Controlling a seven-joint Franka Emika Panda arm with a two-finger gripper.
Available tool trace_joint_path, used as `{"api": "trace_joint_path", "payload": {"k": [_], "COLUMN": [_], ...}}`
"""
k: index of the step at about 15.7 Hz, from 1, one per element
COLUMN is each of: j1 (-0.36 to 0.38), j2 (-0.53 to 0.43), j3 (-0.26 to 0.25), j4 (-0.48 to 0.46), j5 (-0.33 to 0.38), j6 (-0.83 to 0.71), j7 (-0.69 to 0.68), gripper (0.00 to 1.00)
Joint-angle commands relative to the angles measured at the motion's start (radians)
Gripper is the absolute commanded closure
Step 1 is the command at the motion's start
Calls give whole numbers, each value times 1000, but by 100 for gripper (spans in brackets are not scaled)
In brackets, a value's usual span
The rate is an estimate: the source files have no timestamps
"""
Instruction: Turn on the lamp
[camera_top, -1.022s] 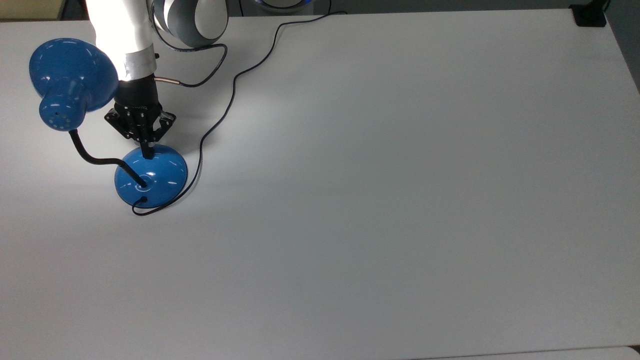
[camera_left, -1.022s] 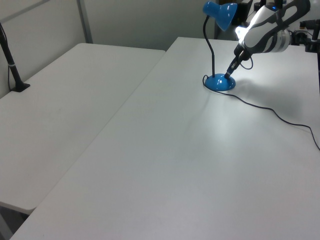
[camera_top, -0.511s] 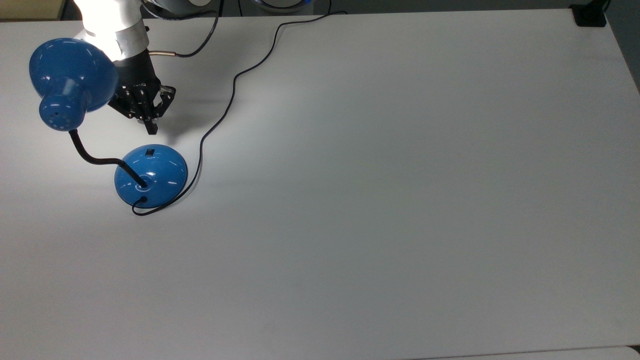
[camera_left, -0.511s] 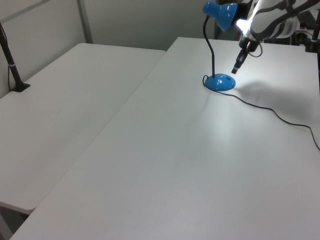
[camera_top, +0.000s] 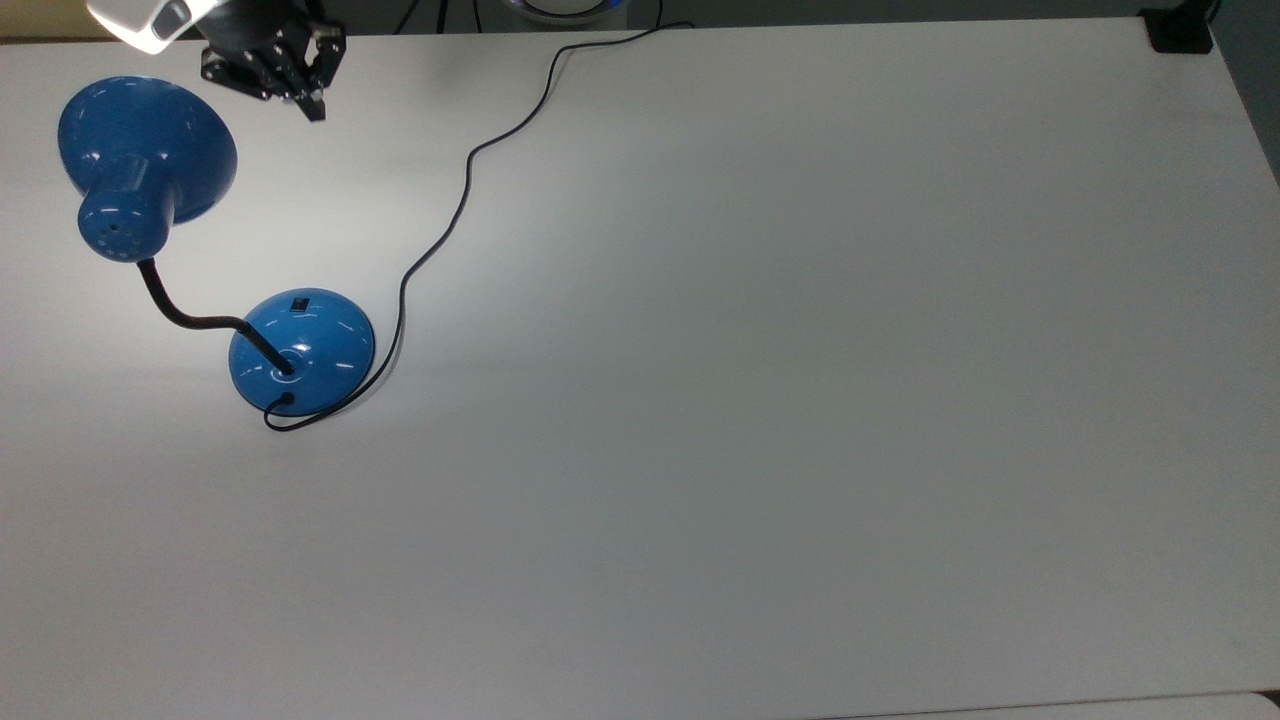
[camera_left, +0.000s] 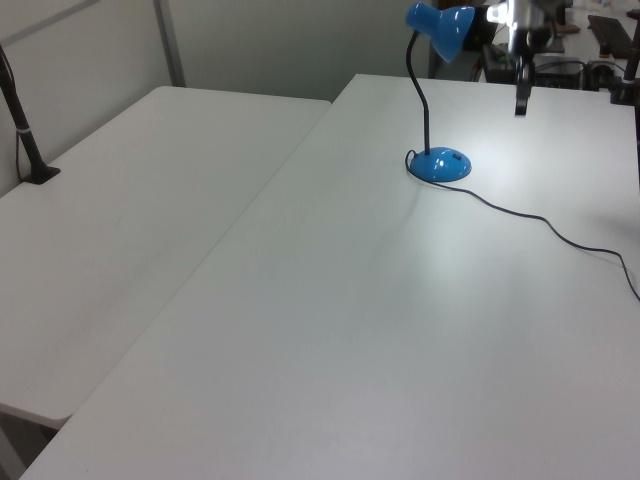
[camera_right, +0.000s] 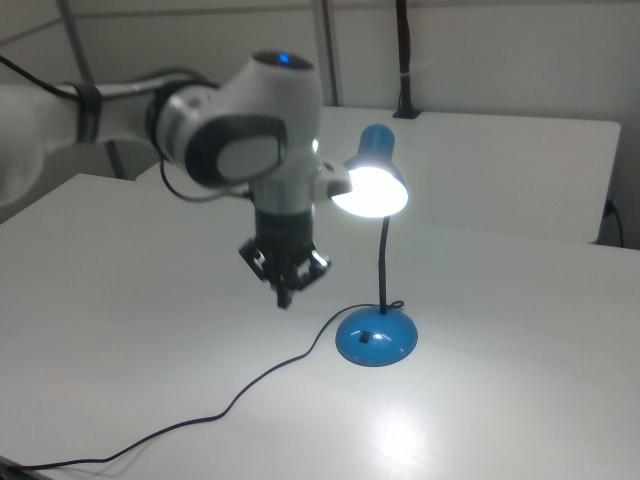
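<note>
The lamp stands on the white table (camera_top: 760, 380) at the top view's left: round blue base (camera_top: 320, 352), black gooseneck (camera_top: 170, 305), blue shade (camera_top: 140, 150). In the right view the shade (camera_right: 371, 186) glows brightly and casts a light patch on the table beside the base (camera_right: 376, 337). The small black switch (camera_top: 298, 303) on the base is uncovered. My gripper (camera_top: 313, 110) hangs above the table near its far edge, well clear of the base, fingers shut and empty. It is also seen from the right view, gripper (camera_right: 284, 298), left of the lamp.
The lamp's thin black cord (camera_top: 460, 200) snakes from the base across the table to its far edge. A black clamp (camera_top: 1180, 30) sits at the top view's top right corner. A second white table (camera_left: 120, 190) adjoins on the left view's left.
The gripper has lifted off the switch on the lamp's base and drawn back and up toward the top view's top edge. The lamp has not moved.
</note>
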Motion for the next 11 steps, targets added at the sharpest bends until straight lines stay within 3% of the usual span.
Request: {"api": "trace_joint_path", "payload": {"k": [1, 2, 3, 5, 6, 9, 11], "j1": [100, 124, 143, 173, 189, 217, 232], "j2": [-26, -40, -53, -73, -73, -65, -51], "j3": [-11, -11, -11, -11, -11, -10, 3], "j4": [158, 185, 202, 238, 264, 314, 312], "j5": [-27, -27, -27, -27, -27, -34, -78], "j6": [-174, -199, -214, -224, -224, -216, -198], "j7": [224, 247, 258, 266, 271, 274, 274], "gripper": [83, 72, 53, 6, 0, 0, 0]}}
